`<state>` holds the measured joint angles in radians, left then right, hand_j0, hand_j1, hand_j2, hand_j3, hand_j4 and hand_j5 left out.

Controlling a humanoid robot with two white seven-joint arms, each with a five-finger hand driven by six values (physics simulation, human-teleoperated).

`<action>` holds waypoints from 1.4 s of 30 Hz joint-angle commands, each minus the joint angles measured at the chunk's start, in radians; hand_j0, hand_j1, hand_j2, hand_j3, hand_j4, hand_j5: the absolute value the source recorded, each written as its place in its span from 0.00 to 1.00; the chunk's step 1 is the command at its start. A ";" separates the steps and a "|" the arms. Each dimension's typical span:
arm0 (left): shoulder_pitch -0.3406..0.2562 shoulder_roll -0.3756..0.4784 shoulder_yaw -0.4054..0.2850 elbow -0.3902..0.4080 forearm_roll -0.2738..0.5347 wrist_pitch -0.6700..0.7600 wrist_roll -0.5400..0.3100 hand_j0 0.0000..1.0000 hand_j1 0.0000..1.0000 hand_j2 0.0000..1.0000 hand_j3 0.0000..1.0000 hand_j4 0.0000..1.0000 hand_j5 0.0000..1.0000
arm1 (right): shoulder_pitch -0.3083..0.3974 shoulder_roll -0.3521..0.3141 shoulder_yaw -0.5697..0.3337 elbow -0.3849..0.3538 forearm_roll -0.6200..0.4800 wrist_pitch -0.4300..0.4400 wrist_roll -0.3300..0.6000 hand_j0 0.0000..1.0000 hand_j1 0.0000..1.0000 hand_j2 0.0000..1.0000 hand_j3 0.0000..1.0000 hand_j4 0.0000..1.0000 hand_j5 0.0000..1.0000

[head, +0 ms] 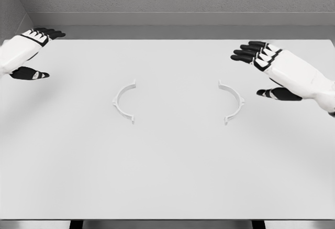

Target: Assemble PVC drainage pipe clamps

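While both hands hover apart over the white tabletop (167,176), two white half-ring clamp pieces lie flat near its middle, well apart, open sides facing each other. Left clamp half (123,101) sits left of centre; right clamp half (232,101) sits right of centre. Left hand (23,51) is at the far left edge, fingers extended and holding nothing. Right hand (280,69) is beyond the right clamp half, fingers (250,51) spread, holding nothing

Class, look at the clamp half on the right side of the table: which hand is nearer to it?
Right. The right hand hovers open just right of the right clamp half; the left hand is far across the table, beyond the left clamp half.
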<state>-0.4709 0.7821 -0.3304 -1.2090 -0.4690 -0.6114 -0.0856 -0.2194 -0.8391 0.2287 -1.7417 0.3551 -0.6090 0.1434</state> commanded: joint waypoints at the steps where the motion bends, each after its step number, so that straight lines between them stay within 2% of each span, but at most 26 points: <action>1: 0.000 -0.009 0.001 -0.001 -0.003 0.000 0.000 1.00 1.00 1.00 1.00 1.00 1.00 | -0.002 0.003 0.008 -0.015 -0.004 -0.002 -0.005 1.00 1.00 1.00 1.00 1.00 1.00; 3: 0.000 -0.024 0.004 -0.003 -0.023 0.000 0.000 1.00 1.00 1.00 1.00 1.00 1.00 | 0.000 0.006 0.006 -0.006 -0.011 -0.002 -0.007 1.00 1.00 1.00 1.00 1.00 1.00; 5: -0.008 -0.067 0.008 -0.001 -0.089 0.000 0.000 1.00 1.00 1.00 1.00 1.00 1.00 | -0.003 0.014 0.009 0.034 -0.015 0.032 -0.008 1.00 1.00 1.00 1.00 1.00 1.00; 6: -0.009 -0.084 0.008 -0.003 -0.106 0.000 0.000 1.00 1.00 1.00 1.00 1.00 1.00 | -0.011 0.043 0.011 0.051 0.005 0.087 -0.004 1.00 1.00 1.00 1.00 1.00 1.00; 8: -0.012 -0.106 0.001 -0.003 -0.135 0.000 0.000 1.00 1.00 1.00 1.00 1.00 1.00 | -0.081 0.067 0.046 0.114 0.171 0.107 -0.001 1.00 1.00 1.00 1.00 1.00 1.00; 11: -0.012 -0.122 -0.004 -0.003 -0.160 0.000 -0.031 1.00 1.00 1.00 1.00 1.00 1.00 | -0.163 0.136 0.135 0.264 0.281 0.106 -0.001 1.00 1.00 1.00 1.00 1.00 1.00; 13: -0.014 -0.141 -0.006 -0.001 -0.174 0.000 -0.045 1.00 1.00 1.00 1.00 1.00 1.00 | -0.170 0.160 0.150 0.312 0.298 0.106 -0.002 1.00 1.00 1.00 1.00 1.00 1.00; 15: -0.014 -0.156 -0.019 -0.004 -0.207 0.000 -0.045 1.00 1.00 1.00 1.00 1.00 1.00 | -0.167 0.164 0.152 0.326 0.294 0.103 -0.002 1.00 1.00 1.00 1.00 1.00 1.00; 20: -0.014 -0.176 -0.068 -0.047 -0.221 0.000 -0.045 1.00 1.00 1.00 1.00 1.00 1.00 | -0.155 0.169 0.150 0.352 0.301 0.101 -0.002 1.00 1.00 1.00 1.00 1.00 1.00; 23: -0.015 -0.176 -0.082 -0.049 -0.221 0.000 -0.045 1.00 1.00 1.00 1.00 1.00 1.00 | -0.156 0.170 0.153 0.403 0.329 0.103 -0.002 1.00 1.00 1.00 1.00 1.00 1.00; 25: -0.015 -0.178 -0.087 -0.049 -0.227 0.000 -0.045 1.00 1.00 1.00 1.00 1.00 1.00 | -0.160 0.198 0.155 0.426 0.351 0.101 -0.002 1.00 1.00 1.00 1.00 1.00 1.00; 31: -0.025 -0.201 -0.102 -0.055 -0.266 0.000 -0.045 1.00 1.00 1.00 1.00 1.00 1.00 | -0.170 0.227 0.175 0.449 0.386 0.104 -0.002 1.00 1.00 1.00 1.00 1.00 1.00; 34: -0.026 -0.201 -0.145 -0.077 -0.266 0.000 -0.045 1.00 1.00 1.00 1.00 1.00 1.00 | -0.189 0.245 0.178 0.482 0.398 0.104 -0.002 1.00 1.00 1.00 1.00 1.00 1.00; 42: -0.035 -0.221 -0.164 -0.064 -0.266 0.000 -0.045 1.00 1.00 1.00 1.00 1.00 1.00 | -0.195 0.265 0.179 0.488 0.409 0.104 -0.002 1.00 1.00 1.00 1.00 1.00 1.00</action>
<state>-0.5077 0.5653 -0.4902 -1.2772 -0.7410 -0.6115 -0.1311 -0.4142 -0.5810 0.4063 -1.2569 0.7609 -0.5050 0.1417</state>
